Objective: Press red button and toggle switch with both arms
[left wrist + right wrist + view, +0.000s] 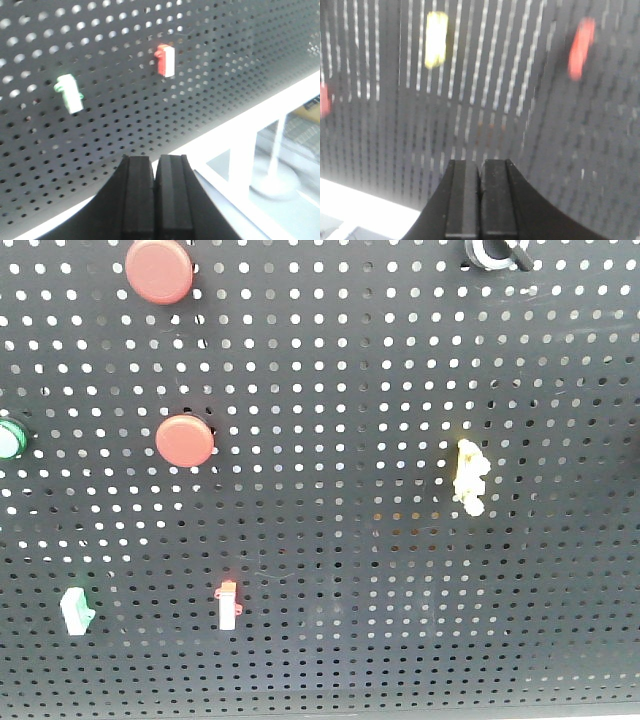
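On the black pegboard (350,540), the larger red button (159,270) sits at the top left. The toggle switch (495,252), a silvery ring with a black lever, is cut off by the top edge at the right. Neither gripper shows in the front view. My left gripper (155,160) is shut and empty, low before the board, below a white switch with a red tip (165,60). My right gripper (481,162) is shut and empty, facing the board. The right wrist view is motion-blurred. Neither task object is recognisable in the wrist views.
A smaller red disc (184,440), green round button (8,438), yellow lumpy switch (470,477), green-tipped white switch (75,610) and red-tipped white switch (228,603) are on the board. A white frame (250,145) runs below the board. Blurred yellow (436,39) and red (581,47) shapes show.
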Tool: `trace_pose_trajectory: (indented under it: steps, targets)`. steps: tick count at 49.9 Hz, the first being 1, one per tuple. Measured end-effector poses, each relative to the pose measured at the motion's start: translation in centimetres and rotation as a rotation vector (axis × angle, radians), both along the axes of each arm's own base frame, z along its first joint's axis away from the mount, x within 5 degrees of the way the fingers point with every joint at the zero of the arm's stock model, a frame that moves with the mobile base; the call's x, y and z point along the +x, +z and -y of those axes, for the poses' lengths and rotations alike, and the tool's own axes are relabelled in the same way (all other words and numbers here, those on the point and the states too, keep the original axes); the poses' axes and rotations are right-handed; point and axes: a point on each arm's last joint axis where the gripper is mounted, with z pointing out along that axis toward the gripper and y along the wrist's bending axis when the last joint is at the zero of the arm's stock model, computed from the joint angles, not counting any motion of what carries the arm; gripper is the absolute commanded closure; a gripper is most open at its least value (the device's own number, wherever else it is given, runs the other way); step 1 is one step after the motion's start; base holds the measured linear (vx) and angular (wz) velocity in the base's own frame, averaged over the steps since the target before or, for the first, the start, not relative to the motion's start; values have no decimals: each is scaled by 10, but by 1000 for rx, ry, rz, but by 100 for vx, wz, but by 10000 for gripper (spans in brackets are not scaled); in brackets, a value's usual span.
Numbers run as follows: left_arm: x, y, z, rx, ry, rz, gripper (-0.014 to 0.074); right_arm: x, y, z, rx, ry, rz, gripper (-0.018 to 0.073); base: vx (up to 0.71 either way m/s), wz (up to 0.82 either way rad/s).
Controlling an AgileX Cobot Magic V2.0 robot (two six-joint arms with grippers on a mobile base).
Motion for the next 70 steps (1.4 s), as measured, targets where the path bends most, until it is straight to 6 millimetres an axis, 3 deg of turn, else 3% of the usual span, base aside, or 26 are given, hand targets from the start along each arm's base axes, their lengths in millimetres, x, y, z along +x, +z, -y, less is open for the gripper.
trace_pose_trajectory:
  steps: [14,33,45,57,70]
  targets:
    - [0,-11,0,15,-2,-30,595,7,-33,-4,6,21,-144,562,0,0]
    - [1,-19,0,27,4,-48,595,8,-41,-5,15,29,-186,562,0,0]
    - [1,-58,-17,73,217,62,595,8,-41,-5,14,30,-190,562,0,0]
    - [-1,-117,-25,75,339,41,595,8,-41,-5,14,30,-190,562,0,0]
    - [-1,-116,-26,0,367,52,595,8,-41,-5,14,30,-191,562,0,0]
